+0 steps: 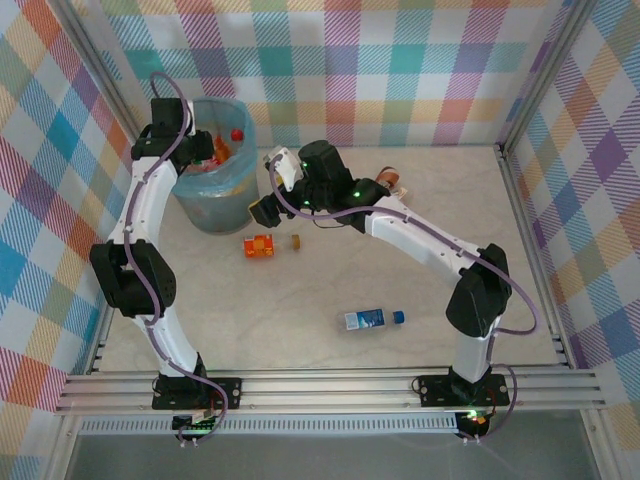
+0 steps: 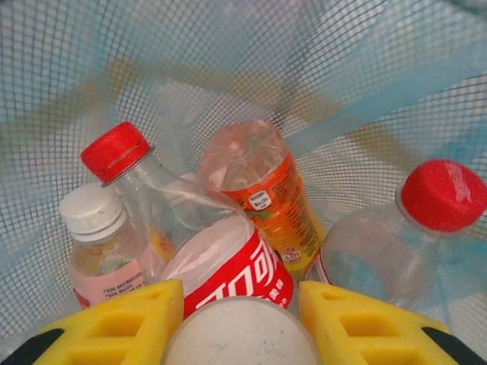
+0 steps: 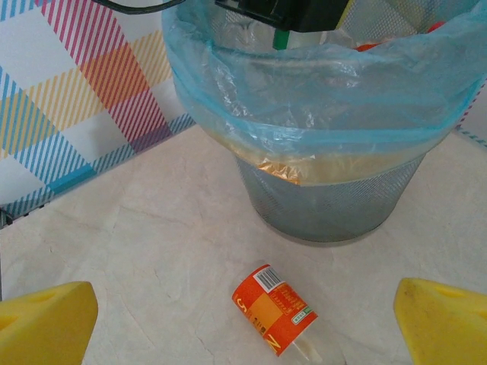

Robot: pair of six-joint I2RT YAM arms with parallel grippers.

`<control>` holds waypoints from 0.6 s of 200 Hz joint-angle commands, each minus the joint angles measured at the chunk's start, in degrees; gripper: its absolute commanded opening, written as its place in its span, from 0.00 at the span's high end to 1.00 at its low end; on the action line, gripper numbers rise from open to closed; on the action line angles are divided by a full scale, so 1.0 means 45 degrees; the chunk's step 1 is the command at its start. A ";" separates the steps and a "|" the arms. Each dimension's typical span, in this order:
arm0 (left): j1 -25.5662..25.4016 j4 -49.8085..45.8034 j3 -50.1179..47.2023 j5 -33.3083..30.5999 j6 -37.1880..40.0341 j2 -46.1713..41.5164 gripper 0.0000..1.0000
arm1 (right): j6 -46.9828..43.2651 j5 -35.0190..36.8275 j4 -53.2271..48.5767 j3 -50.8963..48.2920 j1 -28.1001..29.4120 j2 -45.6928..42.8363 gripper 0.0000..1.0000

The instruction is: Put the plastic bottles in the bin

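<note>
Our left gripper (image 2: 242, 304) clenches a pale bottle (image 2: 242, 341) over the bin (image 3: 319, 99); our right gripper (image 3: 243, 323) hangs spread wide above an orange-labelled bottle (image 3: 272, 308) lying beside the bin.

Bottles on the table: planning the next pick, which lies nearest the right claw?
The orange-labelled bottle, right in front of the right claw; the blue-labelled bottle lies farther off, toward the arm bases.

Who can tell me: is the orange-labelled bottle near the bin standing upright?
No, the orange-labelled bottle lies on its side on the table, just in front of the bin.
</note>
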 commanded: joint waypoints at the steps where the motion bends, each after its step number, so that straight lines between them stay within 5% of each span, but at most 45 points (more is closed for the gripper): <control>1: 0.0384 0.0288 -0.0306 0.0449 -0.0031 0.0183 1.00 | -0.0295 -0.0326 -0.0254 0.0537 -0.0073 0.0164 0.00; 51: 0.0488 0.1061 -0.0382 0.1576 -0.0152 0.0399 0.87 | -0.0323 -0.0298 -0.0356 0.0498 -0.0142 0.0188 0.01; 84: 0.0487 0.1265 -0.0399 0.2437 -0.0073 0.0134 0.54 | -0.0301 -0.0278 -0.0348 0.0501 -0.0190 0.0172 0.00; 120: 0.0488 0.1242 -0.0376 0.2697 -0.0060 -0.0393 0.46 | -0.0320 -0.0331 -0.0337 0.0534 -0.0201 0.0224 0.00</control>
